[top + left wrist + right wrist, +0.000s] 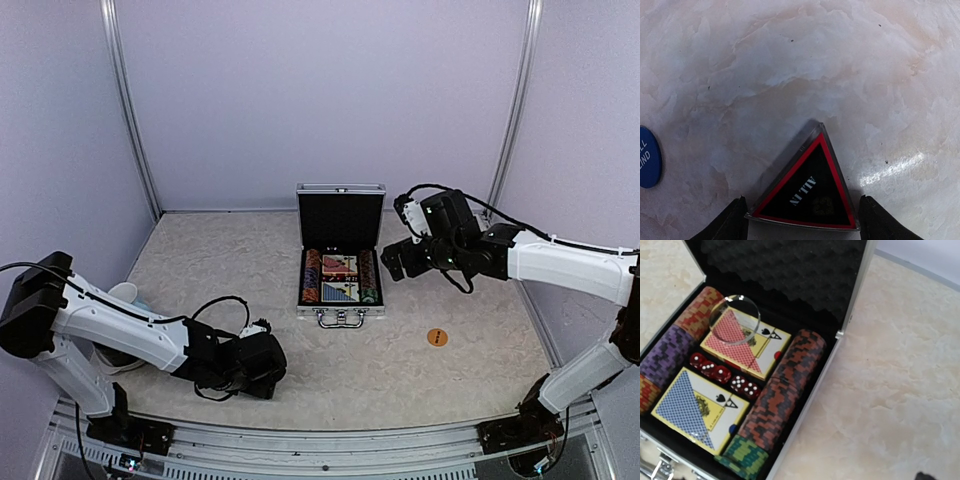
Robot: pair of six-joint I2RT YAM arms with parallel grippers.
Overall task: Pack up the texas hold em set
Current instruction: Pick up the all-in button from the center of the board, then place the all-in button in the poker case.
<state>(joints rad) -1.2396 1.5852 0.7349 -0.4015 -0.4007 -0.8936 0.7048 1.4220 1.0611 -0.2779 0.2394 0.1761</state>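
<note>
The silver case [340, 313] of the texas hold em set stands open at mid-table, lid upright. Inside lie chip rows [785, 385], a red-backed deck [747, 342], a blue-backed deck [697, 410], red dice [722, 374] and a clear round disc [735, 319]. A dark triangle marker [807, 192] with a red border, printed "ALL IN", lies flat on the table. My left gripper [802, 222] straddles it, fingers [732, 222] against its two near corners. A blue button [647, 157] lies to its left. My right gripper [392, 262] hovers open and empty beside the case's right wall.
An orange button [437, 337] lies on the table right of the case. A pale cup [125, 294] shows behind my left arm near the left wall. Walls enclose the table on three sides.
</note>
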